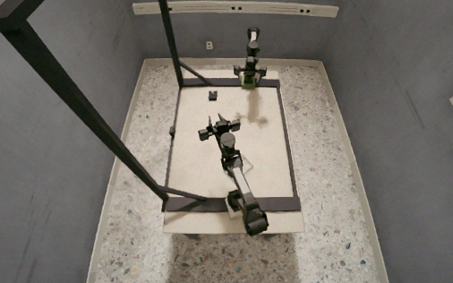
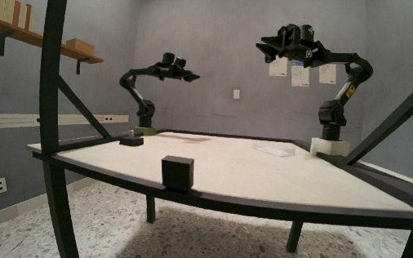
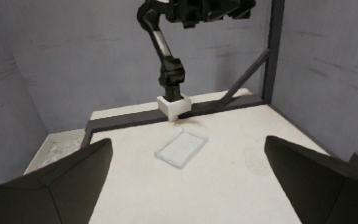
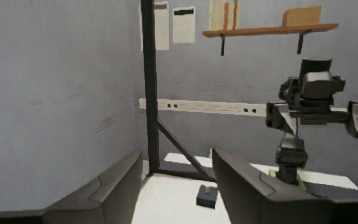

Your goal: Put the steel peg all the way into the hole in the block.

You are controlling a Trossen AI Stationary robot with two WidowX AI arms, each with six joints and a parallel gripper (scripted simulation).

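The dark block (image 1: 212,95) sits near the far left corner of the table; it also shows in the exterior view (image 2: 131,140) and in the right wrist view (image 4: 207,196). The steel peg (image 2: 131,133) stands upright in the block's hole, its top sticking out above the block (image 4: 210,190). My left gripper (image 2: 193,76) is open and empty, raised high above the table on the green-based arm, its fingers wide apart in the left wrist view (image 3: 188,145). My right gripper (image 2: 265,46) is also high over the middle of the table, its fingers apart with nothing between them.
A small black cube (image 2: 177,172) sits on the table's left edge rail (image 1: 172,131). A clear flat tray (image 3: 181,147) lies near the right arm's white base (image 2: 330,146). Dark frame posts (image 1: 172,45) rise at the table corners.
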